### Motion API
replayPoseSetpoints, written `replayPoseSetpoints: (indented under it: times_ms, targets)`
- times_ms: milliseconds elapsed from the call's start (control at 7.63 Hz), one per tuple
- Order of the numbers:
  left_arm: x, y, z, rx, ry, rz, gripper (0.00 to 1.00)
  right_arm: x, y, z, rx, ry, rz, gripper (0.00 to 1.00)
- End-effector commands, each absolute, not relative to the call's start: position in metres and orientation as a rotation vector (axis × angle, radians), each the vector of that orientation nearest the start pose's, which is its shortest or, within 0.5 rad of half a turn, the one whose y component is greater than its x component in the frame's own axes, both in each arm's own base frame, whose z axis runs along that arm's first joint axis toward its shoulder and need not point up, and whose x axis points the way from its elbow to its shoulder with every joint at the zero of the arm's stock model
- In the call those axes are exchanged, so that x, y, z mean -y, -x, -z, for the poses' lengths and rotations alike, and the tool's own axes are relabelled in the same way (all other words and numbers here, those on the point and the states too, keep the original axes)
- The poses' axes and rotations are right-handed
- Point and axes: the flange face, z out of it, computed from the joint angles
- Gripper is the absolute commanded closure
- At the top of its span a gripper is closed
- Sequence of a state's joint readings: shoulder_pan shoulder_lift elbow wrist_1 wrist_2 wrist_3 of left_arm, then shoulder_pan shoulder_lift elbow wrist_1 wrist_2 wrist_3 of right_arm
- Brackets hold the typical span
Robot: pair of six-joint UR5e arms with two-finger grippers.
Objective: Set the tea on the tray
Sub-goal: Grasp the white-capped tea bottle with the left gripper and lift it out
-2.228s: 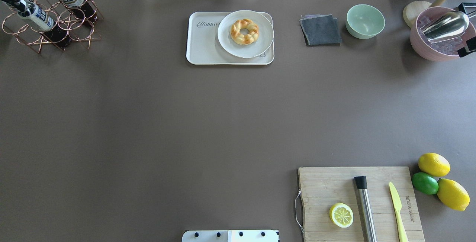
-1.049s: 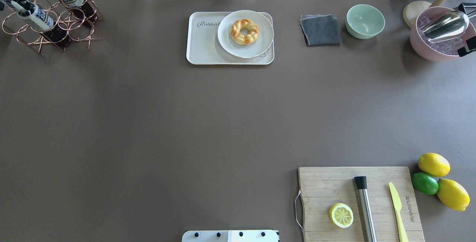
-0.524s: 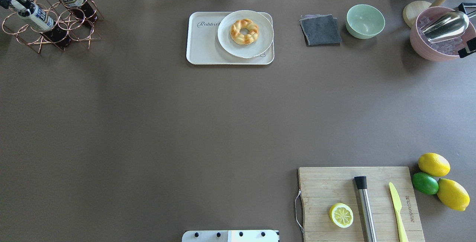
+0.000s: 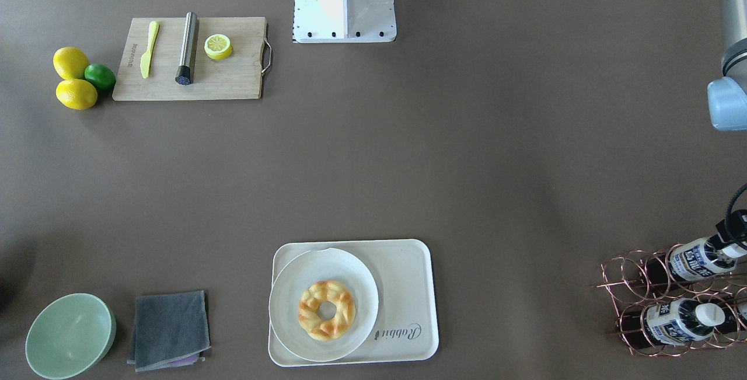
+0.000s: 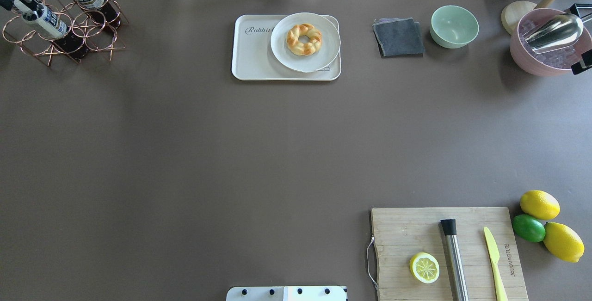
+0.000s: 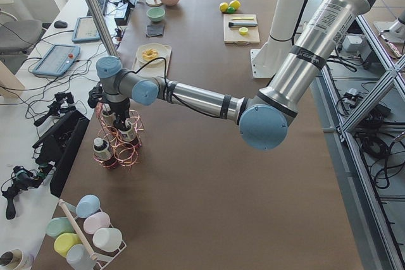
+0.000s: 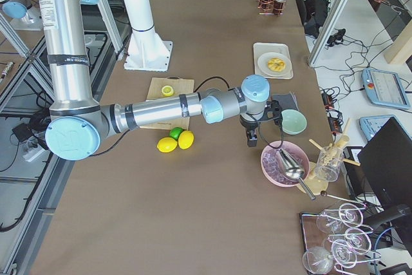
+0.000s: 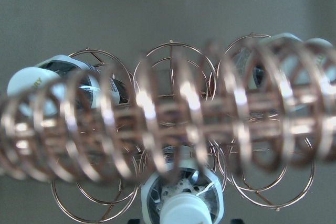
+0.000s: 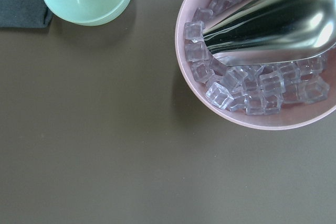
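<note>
Tea (image 5: 48,22), dark reddish-brown, white cap, blue-and-white label, in copper rack (image 5: 99,42)

Braided pastry (image 5: 304,39) on round plate (image 5: 323,56)

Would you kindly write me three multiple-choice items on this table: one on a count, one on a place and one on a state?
1. Whole lemons beside the board: A one; B two; C four.
2. The plate sits: A on the board; B touching the lemons; C on the tray.
3. The teas are: A capped, in the rack; B uncapped, on the tray; C spilled on the board.

Key: 1 B, two yellow fruits lie by the board with one green lime. 2 C, the plate rests inside the tray's rim. 3 A, white caps show on the teas lodged in the rack.
</note>
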State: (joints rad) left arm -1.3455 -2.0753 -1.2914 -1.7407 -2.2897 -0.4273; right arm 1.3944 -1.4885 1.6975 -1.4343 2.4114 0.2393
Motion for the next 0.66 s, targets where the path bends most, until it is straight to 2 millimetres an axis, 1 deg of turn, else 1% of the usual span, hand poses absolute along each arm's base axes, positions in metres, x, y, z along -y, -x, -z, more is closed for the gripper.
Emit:
replayPoseSetpoints:
  times_ms: [0,131,262,393,524]
  targets:
    - [0.709,-0.090,-0.473,-0.794,-0.139,0.050,0.89,0.536,0.036,-0.535,0.880,-0.141,0.084,0.00]
    - [0.709,-0.089,-0.472,-0.795,-0.141,0.051,1.00,0.536,0.036,-0.535,0.880,-0.143,0.085,0.00]
    - [0.709,-0.088,-0.472,-0.794,-0.139,0.054,1.00,0.535,0.035,-0.536,0.880,-0.140,0.084,0.00]
    - [0.710,-0.082,-0.470,-0.795,-0.141,0.062,1.00,0.535,0.035,-0.536,0.880,-0.141,0.084,0.00]
    - [0.710,-0.065,-0.465,-0.807,-0.151,0.082,1.00,0.535,0.035,-0.536,0.881,-0.141,0.085,0.00]
